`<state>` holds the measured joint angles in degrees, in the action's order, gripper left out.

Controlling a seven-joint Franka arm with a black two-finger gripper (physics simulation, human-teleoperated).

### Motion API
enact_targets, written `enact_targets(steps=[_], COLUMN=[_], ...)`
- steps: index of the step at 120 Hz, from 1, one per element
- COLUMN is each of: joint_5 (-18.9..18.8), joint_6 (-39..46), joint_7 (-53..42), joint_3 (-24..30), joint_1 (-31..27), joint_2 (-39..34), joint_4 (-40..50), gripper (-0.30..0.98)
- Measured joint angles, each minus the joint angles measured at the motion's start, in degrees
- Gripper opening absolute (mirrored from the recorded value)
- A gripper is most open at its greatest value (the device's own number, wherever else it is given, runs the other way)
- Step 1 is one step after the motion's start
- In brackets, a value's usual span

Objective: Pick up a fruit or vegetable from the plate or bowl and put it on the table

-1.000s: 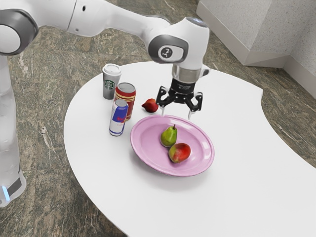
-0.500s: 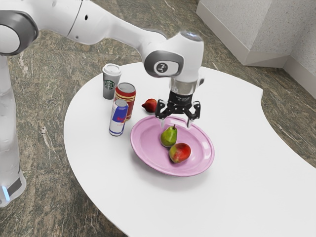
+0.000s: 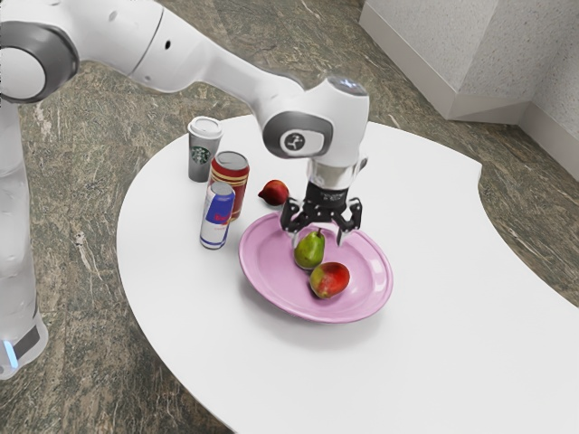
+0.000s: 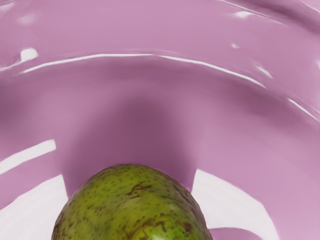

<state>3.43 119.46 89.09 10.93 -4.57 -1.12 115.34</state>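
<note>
Mottled brown stone floor (image 3: 99, 362); speckled grey wall (image 3: 493, 54); pale baseboard (image 3: 407, 63); round-edged white table (image 3: 434, 298).

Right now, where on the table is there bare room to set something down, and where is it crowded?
The table is bare from the plate toward the exterior view's right, and below the plate. It's crowded around the cup, red can, blue-and-silver can and small red fruit, and around the pear and mango, where my gripper hangs.
</note>
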Motion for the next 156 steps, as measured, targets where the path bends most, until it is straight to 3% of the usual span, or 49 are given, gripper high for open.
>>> enact_targets(steps=[52,59,73,84,113,129,156], joint_5=[0.0,0.0,0.0,0.0,0.0,-0.2,-0.4], joint_6=[2.6,3.1,3.3,3.2,2.2,-1.2,-9.0], joint_7=[1.7,1.8,1.7,1.6,1.4,1.3,-0.2], joint_3=[0.4,0.4,0.4,0.3,0.0,-4.9,-8.1], joint_1=[-0.1,-0.1,0.0,0.1,0.4,2.0,-4.9], joint_2=[0.9,0.7,0.3,0.3,-2.2,-2.7,9.1], joint_4=[1.9,2.4,2.6,2.6,2.1,-5.7,-24.0], gripper=[0.68,0.63,0.38,0.27,0.27,0.27,0.27])
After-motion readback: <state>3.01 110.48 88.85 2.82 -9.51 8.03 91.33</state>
